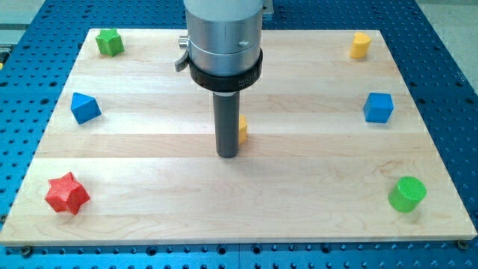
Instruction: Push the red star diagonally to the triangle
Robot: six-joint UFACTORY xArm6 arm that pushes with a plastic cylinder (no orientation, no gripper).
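No jaws show, only my tip [227, 155] on the pale wooden table [299, 194], holding nothing and well apart from the red star-shaped block [66, 193] near the view's bottom left. Farther up, a small yellow block [243, 128] peeks out just beside the rod, and the blue triangular block [84, 107] sits at the left edge.

My arm shows as a broad, brushed silver-grey cylinder [224, 30] with a small dark hole on its face at about three o'clock of centre. A black collar [224, 73] rings its lower edge — faint lettering on it, too small for me to read — and a little grey metal tab [181, 63] sticks out at nine o'clock. Below hangs a straight dark grey rod [227, 119], smooth and round, ending flat at my tip [228, 155].
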